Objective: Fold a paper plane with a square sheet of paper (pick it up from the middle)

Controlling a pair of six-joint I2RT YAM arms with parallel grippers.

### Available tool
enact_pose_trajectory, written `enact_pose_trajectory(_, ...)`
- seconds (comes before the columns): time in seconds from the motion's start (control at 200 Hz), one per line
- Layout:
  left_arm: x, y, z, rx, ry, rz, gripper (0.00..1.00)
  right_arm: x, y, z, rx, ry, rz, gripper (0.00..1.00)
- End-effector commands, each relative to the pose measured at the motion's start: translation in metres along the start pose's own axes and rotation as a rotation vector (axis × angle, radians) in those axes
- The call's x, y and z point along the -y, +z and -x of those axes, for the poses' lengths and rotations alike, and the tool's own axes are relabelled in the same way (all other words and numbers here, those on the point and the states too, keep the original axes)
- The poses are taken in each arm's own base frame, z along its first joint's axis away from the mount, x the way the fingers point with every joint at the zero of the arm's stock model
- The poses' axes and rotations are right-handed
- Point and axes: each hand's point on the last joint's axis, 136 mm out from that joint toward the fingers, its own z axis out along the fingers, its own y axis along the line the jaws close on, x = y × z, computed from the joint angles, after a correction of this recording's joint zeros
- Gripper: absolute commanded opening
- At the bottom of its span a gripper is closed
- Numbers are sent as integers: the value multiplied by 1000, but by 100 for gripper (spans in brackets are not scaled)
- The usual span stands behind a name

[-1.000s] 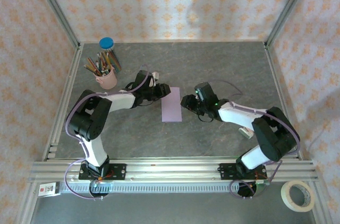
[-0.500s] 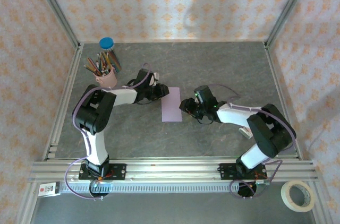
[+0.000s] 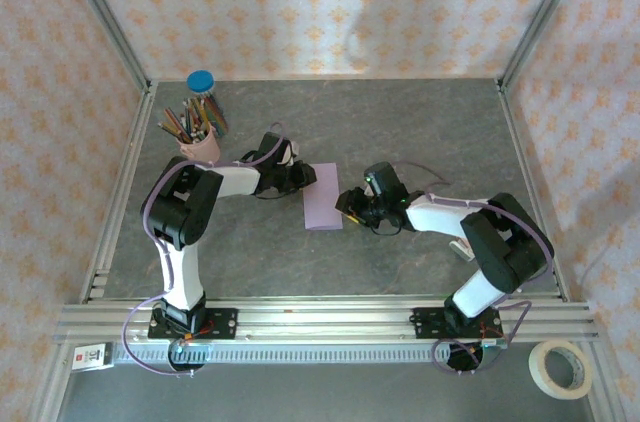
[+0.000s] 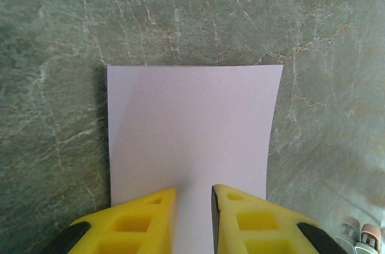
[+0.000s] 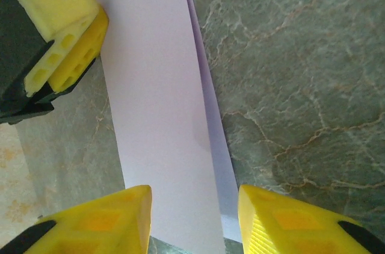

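Note:
The square sheet of paper (image 3: 322, 197) lies folded into a narrow lilac rectangle mid-table. In the right wrist view the paper (image 5: 156, 103) shows two layers, the lower edge peeking out on the right. My left gripper (image 3: 308, 175) is at its upper left edge. In the left wrist view the yellow fingers stand a narrow gap apart over the flat paper (image 4: 192, 127), left gripper (image 4: 194, 197) open. My right gripper (image 3: 345, 204) is at the sheet's right edge; the right gripper (image 5: 195, 197) is part open, straddling the paper's end. The left gripper's fingers (image 5: 60, 19) are short of the far corners.
A pink pencil cup (image 3: 200, 147) with several pencils and a blue-lidded jar (image 3: 201, 82) stand at the back left. Metal frame rails (image 3: 120, 192) bound the table. A tape roll (image 3: 560, 368) lies outside at the near right.
The left gripper's jaws have narrowed and its arm has lowered. The right gripper has crept left onto the paper's edge and closed slightly. The paper stays flat.

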Motion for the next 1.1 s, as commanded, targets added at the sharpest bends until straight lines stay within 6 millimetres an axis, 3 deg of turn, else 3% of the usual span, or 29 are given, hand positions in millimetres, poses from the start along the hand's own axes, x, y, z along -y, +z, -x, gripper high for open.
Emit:
enact_pose_trajectory(0.0,-27,6,-6,-22,-48,81,24,2,-1,-11,-45,23,12,41)
enact_pose_trajectory(0.465,-29,7,-9,-33,-45,85,24,2,7,-24,-113,22,21,35)
enact_pose_trajectory(0.726,-21,4,-9,-34,-50,47,24,-6,7,-24,-122,15,54,34)
enact_pose_trajectory(0.986,-26,7,-13,-46,-57,58,24,17,5,-21,-82,8,-54,37)
enact_pose_trajectory(1.096,-26,7,-13,-48,-62,53,24,18,7,-27,-105,0,-51,37)
